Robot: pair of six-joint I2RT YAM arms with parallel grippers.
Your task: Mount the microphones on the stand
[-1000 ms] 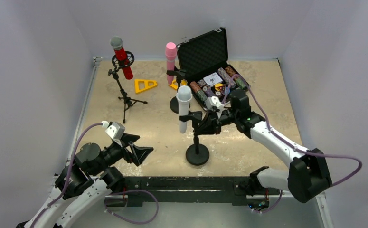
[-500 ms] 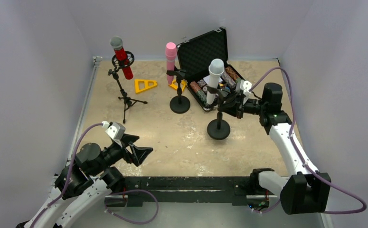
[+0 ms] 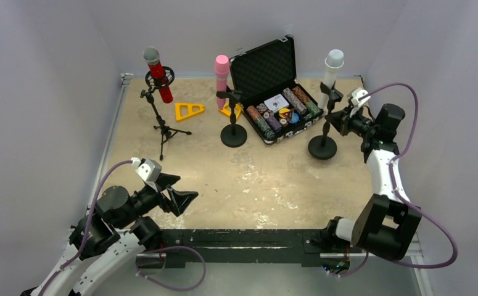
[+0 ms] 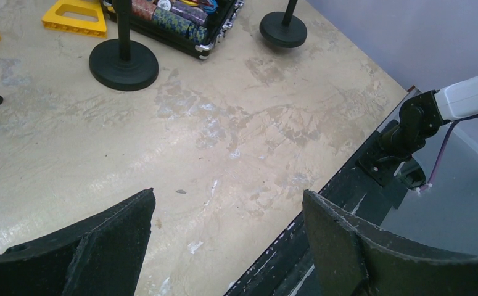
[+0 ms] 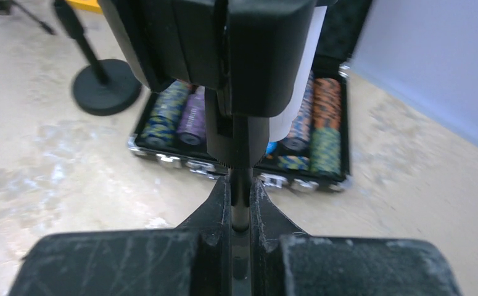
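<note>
Near half of the desk open, far side crowded

The bare desk (image 3: 236, 182) between the arms gives wide passage, and the left tool (image 3: 184, 190) hangs high over it with its jaws spread and nothing in front. Along the far side stand the tripod stand (image 3: 161, 126) with the red microphone (image 3: 158, 74), a yellow triangle (image 3: 189, 111) lying in the gap beside it, the middle stand (image 3: 233, 132) with the pink microphone (image 3: 222, 73), and the open case (image 3: 273, 77). Only a narrow gap separates the case from the right stand (image 3: 322, 147), whose pole is pinched by the right tool (image 3: 337, 119). Its white microphone (image 3: 331, 71) rises near the corner of the walls (image 3: 51, 92), which close in the left, far and right sides.
</note>
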